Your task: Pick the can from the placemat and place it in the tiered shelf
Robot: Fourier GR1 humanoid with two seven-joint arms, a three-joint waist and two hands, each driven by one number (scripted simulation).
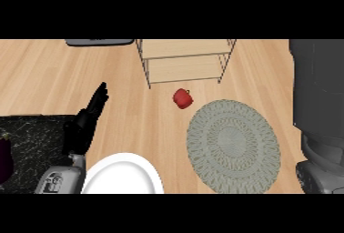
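Taking the round grey-green placemat [233,144] as the landmark, the nearest things lie to its left along the lower edge: a white plate [123,175], just beside the mat, and left of that a grey forearm ending in the left robot hand [88,122], black, with its fingers straight and pressed together, pointing up and away over the light wooden table [40,77] and holding nothing. Farther left sits a dark marbled slab [33,145] with a dark purple object [5,159] at the picture's edge. Right of the mat rises a large dark grey mass [321,118]; whether it is the right arm cannot be told, and no right robot hand shows. The red bell pepper [183,98] lies on the table just beyond the mat's far left rim, off it. Beyond the pepper stands the tiered shelf [186,59], wooden boards in a wire frame. Far left of it lies a dark flat object [99,42].
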